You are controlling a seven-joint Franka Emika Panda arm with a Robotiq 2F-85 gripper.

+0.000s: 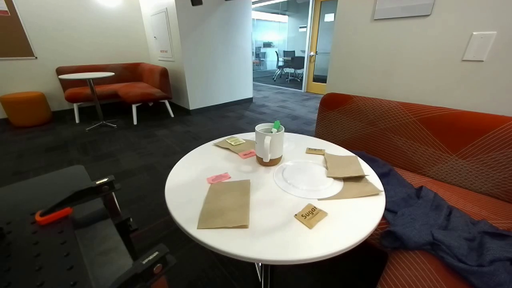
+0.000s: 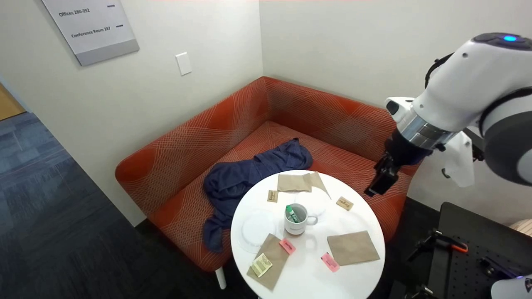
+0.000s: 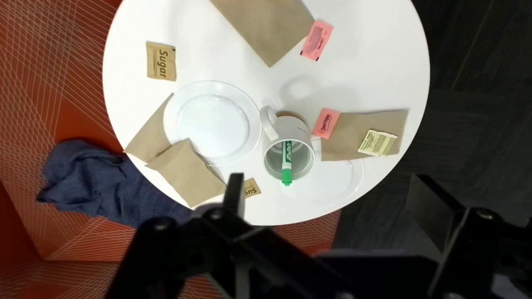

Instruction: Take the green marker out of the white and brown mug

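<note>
The white and brown mug (image 1: 264, 140) stands upright on the round white table, and shows in an exterior view (image 2: 294, 227) and the wrist view (image 3: 292, 126). The green marker (image 3: 286, 168) leans inside it with its green cap above the rim. The marker also shows in both exterior views (image 1: 276, 125) (image 2: 292, 214). My gripper (image 3: 328, 180) is open and empty, its fingers wide apart, high above the table and apart from the mug. In an exterior view the gripper (image 2: 377, 187) hangs over the table's bench-side edge, off to one side of the mug.
The table (image 1: 276, 224) holds clear plates (image 1: 308, 180) (image 2: 257, 230) close by the mug, brown napkins (image 1: 226, 204) (image 2: 353, 248), sugar packets (image 1: 311, 216) and pink packets (image 2: 287, 246). A red bench (image 2: 195, 141) with a dark blue cloth (image 2: 249, 170) borders the table.
</note>
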